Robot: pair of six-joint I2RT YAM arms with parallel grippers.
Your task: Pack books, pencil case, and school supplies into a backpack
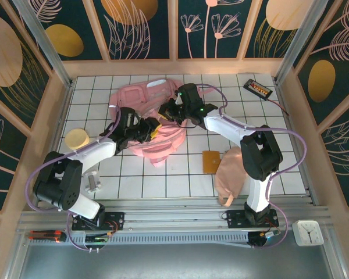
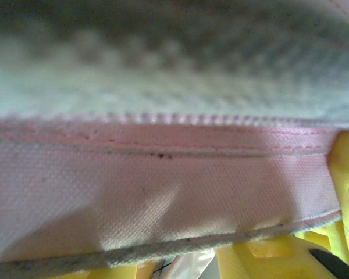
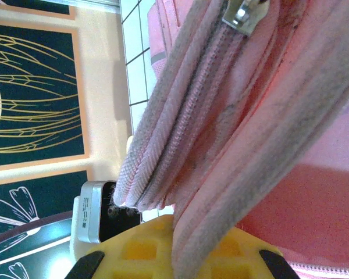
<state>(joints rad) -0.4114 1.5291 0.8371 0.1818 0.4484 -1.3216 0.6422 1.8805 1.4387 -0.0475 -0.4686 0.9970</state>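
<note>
The bright pink backpack (image 1: 141,100) lies crumpled at the middle back of the table. My right gripper (image 1: 170,110) is shut on its zippered edge; in the right wrist view that edge (image 3: 221,151) runs down between the yellow fingers (image 3: 134,250). My left gripper (image 1: 153,129) is pressed into the backpack's front. Close up, pink cloth (image 2: 163,192) lies across its yellow fingers (image 2: 262,256) and hides the tips. The peach pencil case (image 1: 230,174) and the orange square pad (image 1: 211,161) lie side by side at the front right. The books are hidden.
A pale yellow disc (image 1: 77,138) sits at the left edge. A black gadget with red marks (image 1: 257,87) lies at the back right, its cable running along the right wall. A small metal part (image 1: 93,181) stands by the left arm's base.
</note>
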